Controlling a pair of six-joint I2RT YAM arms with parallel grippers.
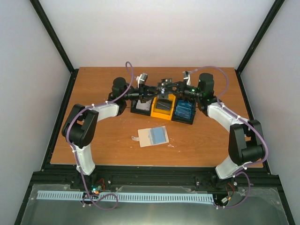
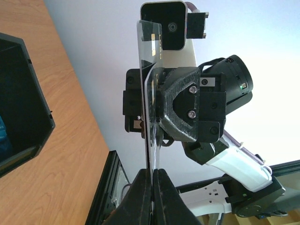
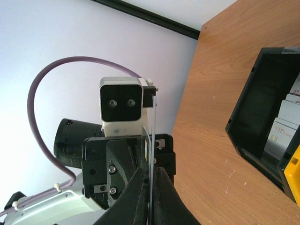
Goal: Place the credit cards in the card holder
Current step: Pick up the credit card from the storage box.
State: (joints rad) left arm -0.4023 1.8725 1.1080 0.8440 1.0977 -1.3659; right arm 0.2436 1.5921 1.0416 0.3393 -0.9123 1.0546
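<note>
Left gripper (image 2: pixel 152 174) is clamped tight on one end of a pale, see-through card (image 2: pixel 149 47), and the right gripper (image 3: pixel 149 174) pinches a second card overlapping it. We see the cards edge-on from both wrists, their long axes running gripper to gripper, above the tray (image 1: pixel 154 103). Nearer us on the table (image 1: pixel 93 89), the card holder (image 1: pixel 145 139) lies flat, a blue card (image 1: pixel 158 135) on it.

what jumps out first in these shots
Over the black-and-yellow tray at the far middle, the left hand and right hand are both shut on two overlapping thin cards, seen edge-on from each wrist. Nearer, the cream card holder lies flat with a blue card showing on it.
</note>
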